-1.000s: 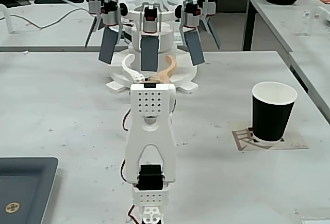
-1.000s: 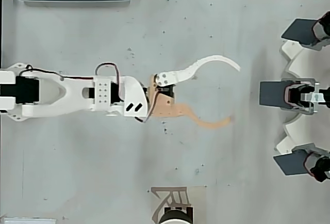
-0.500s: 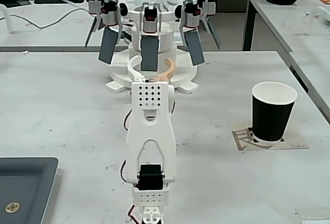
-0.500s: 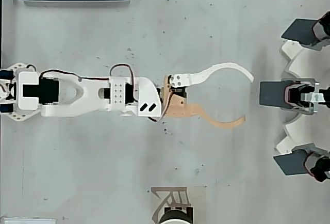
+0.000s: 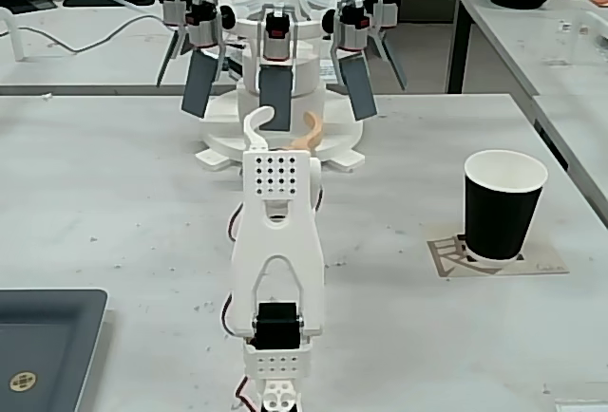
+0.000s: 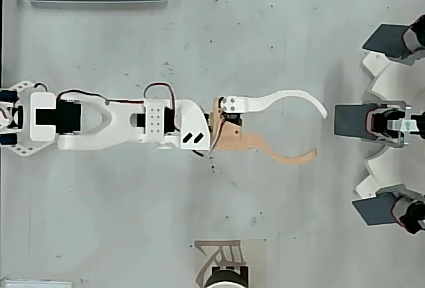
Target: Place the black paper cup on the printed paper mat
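On one printed paper mat [image 5: 494,260] stands one black paper cup [image 5: 502,205].

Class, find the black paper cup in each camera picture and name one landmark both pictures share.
Fixed view: the black paper cup stands at right on the printed mat.
Overhead view: only part of its black side and white rim shows at the bottom edge, on the mat.
Shared landmark: the open gripper.
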Tool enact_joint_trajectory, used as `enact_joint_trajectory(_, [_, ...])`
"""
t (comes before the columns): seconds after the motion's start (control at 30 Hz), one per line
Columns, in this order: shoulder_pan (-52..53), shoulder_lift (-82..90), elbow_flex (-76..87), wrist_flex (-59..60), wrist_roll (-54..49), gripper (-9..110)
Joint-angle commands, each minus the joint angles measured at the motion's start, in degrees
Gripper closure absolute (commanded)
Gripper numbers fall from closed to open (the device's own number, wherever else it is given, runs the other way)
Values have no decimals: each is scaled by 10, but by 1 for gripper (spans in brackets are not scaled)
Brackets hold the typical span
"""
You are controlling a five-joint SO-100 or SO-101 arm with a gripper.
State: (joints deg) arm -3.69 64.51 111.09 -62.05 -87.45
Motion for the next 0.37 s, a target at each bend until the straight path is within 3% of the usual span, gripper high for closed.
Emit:
enact_joint_trajectory(0.0, [-4,11,-23,-4,1,91])
enact_joint_trajectory(0.33, [-6,11,-21,-9,4,90])
